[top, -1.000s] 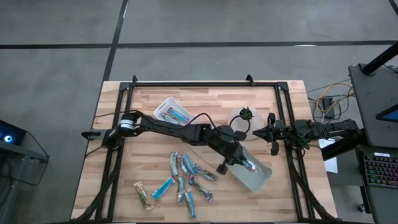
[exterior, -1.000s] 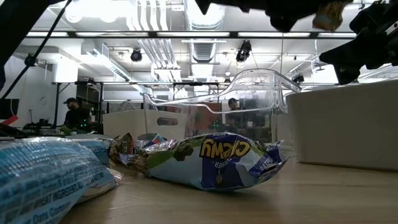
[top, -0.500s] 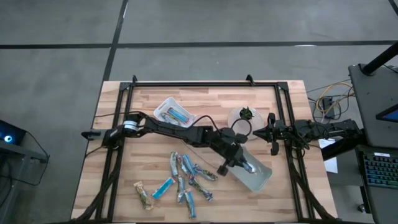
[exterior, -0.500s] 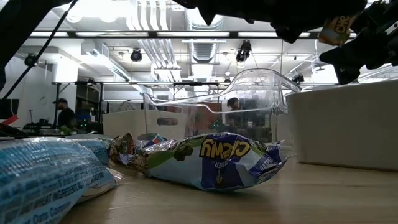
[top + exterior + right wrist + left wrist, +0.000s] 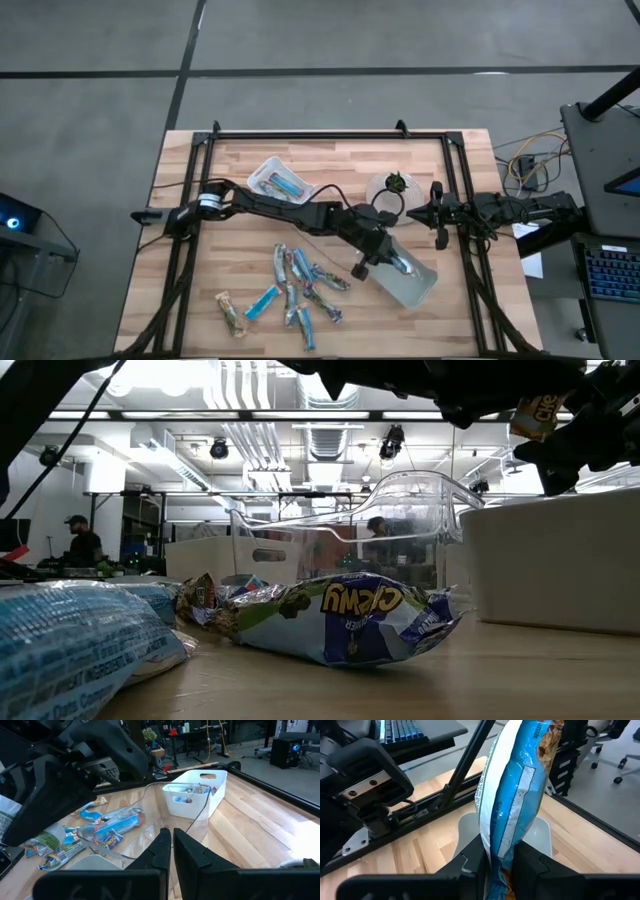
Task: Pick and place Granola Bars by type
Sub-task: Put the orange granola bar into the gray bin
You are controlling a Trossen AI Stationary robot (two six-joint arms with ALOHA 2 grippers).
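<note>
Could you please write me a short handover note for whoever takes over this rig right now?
Left gripper: shut on a blue granola bar, held over the grey-white tray at the table's right front.
Right gripper: shut, holding nothing, waiting at the table's right edge.
Done: a few bars lie in the white bin at the back.
Left: release the held bar, then sort the loose pile still lying on the table's front by type.
</note>
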